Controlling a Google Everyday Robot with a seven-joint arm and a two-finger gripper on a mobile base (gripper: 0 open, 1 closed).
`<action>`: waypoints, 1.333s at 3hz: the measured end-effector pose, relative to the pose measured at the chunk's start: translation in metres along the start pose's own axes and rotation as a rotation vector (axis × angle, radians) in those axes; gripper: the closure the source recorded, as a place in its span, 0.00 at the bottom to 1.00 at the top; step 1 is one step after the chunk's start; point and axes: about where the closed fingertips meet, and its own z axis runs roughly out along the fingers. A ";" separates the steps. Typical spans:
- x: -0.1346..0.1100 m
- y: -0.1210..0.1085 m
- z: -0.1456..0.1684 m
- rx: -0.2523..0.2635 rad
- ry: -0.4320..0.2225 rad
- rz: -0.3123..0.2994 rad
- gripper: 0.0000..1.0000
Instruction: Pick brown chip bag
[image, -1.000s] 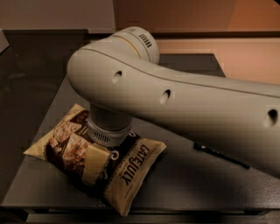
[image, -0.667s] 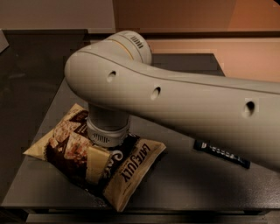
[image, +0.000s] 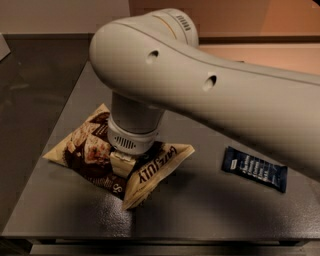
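The brown chip bag (image: 95, 150) is a puffy brown and cream bag with "LATE JULY" lettering, at the front left of the dark table (image: 200, 210). My gripper (image: 121, 162) hangs under the big white arm's wrist (image: 132, 135) and presses into the middle of the bag. The bag is puckered around the gripper, and its lettered right half tilts upward. A dark shadow lies under the bag. The fingers are mostly hidden by the wrist and seem closed on the bag's middle.
A small dark blue bar wrapper (image: 254, 169) lies flat on the table to the right of the bag. The white arm (image: 225, 95) crosses the upper right of the view. The table's front edge runs along the bottom.
The arm has risen and swung up and right, uncovering the whole blue wrapper. The bag has moved with the gripper, away from the table's front edge.
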 end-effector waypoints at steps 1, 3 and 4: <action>-0.003 -0.006 -0.039 0.022 -0.074 -0.028 0.88; -0.011 -0.023 -0.106 0.065 -0.198 -0.109 1.00; -0.017 -0.037 -0.147 0.109 -0.246 -0.177 1.00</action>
